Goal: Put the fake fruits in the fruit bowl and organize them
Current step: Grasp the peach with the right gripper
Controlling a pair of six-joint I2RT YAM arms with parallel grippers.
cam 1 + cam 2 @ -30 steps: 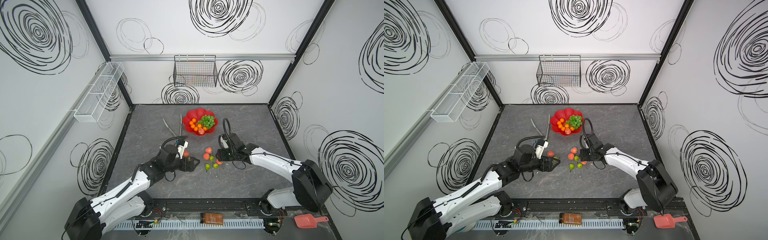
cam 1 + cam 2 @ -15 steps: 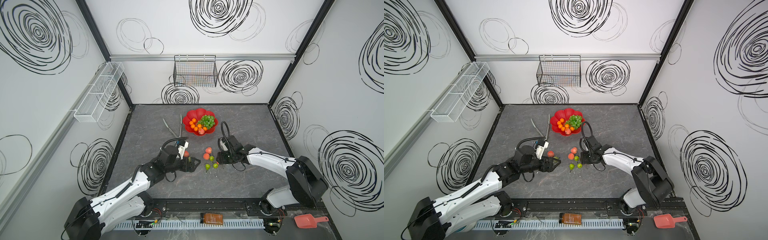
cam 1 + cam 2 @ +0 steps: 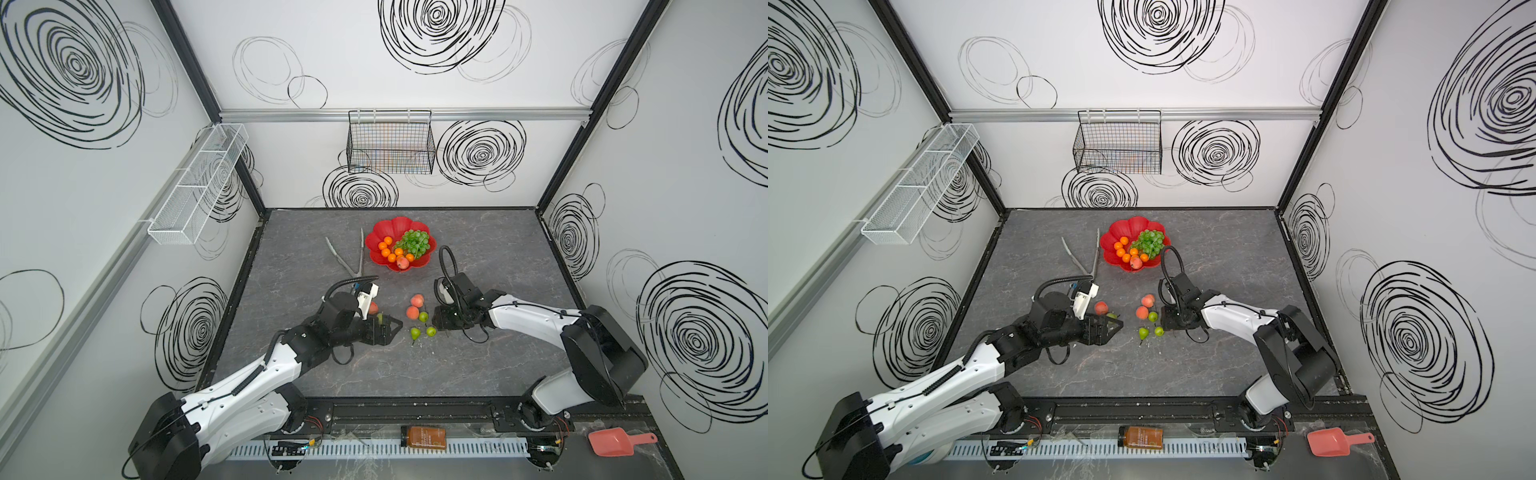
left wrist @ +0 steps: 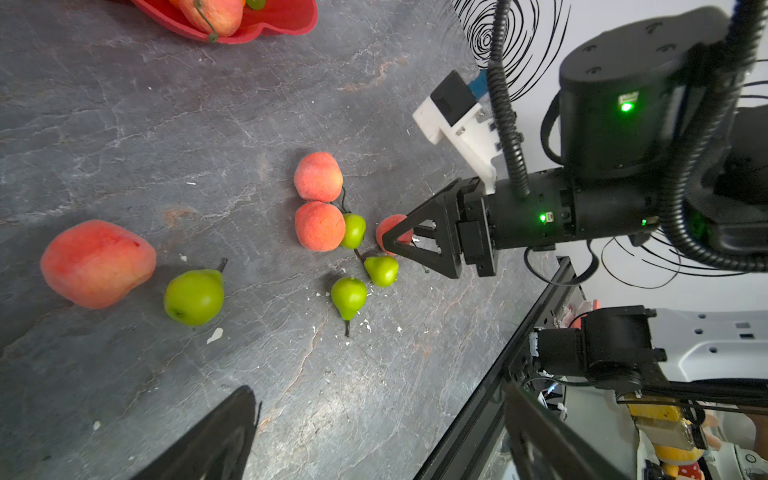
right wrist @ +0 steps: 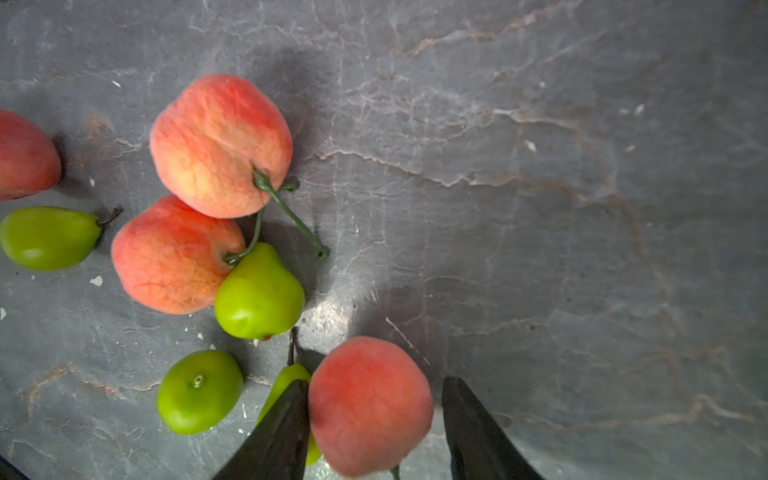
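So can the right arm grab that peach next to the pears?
Probably yes. The peach sits between the right tool's open jaws, with nothing on top of it. A pear lies right against one jaw, so it might get nudged.

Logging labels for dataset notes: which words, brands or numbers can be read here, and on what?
No text is legible.
The amber bottle at the front, seen in both top views: its label carries print, too small and blurred to read.
No other writing shows.
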